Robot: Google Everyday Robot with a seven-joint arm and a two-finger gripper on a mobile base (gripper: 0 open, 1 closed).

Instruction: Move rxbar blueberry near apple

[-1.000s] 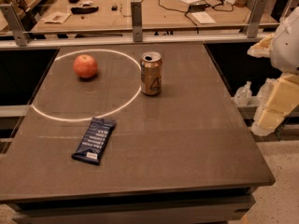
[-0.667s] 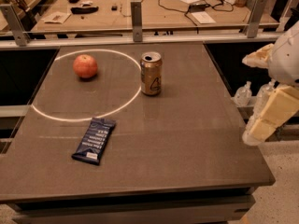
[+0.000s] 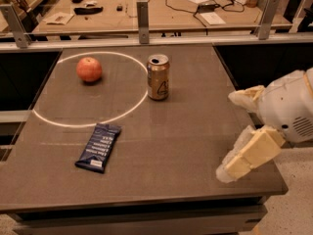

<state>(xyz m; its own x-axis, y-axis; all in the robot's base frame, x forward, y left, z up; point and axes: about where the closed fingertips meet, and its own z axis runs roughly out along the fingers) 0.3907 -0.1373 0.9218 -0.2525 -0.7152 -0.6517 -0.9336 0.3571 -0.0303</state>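
Observation:
The rxbar blueberry (image 3: 99, 147) lies flat on the dark table (image 3: 186, 131), left of centre near the front, its pale label toward the front edge. The apple (image 3: 89, 69) rests at the back left inside a white ring drawn on the table. My gripper (image 3: 235, 133) hangs over the table's right edge, far right of the bar. It is open with nothing between its fingers; one cream finger (image 3: 247, 97) points left and the other (image 3: 247, 155) slants down toward the table.
A gold can (image 3: 158, 76) stands upright at the ring's right rim, between the apple and my gripper. A metal rail (image 3: 142, 38) runs behind the table, with a cluttered wooden bench beyond it. The floor shows at lower right.
My gripper and arm have swung left, from beside the table's right edge to over that edge. The bar, apple and can have not moved.

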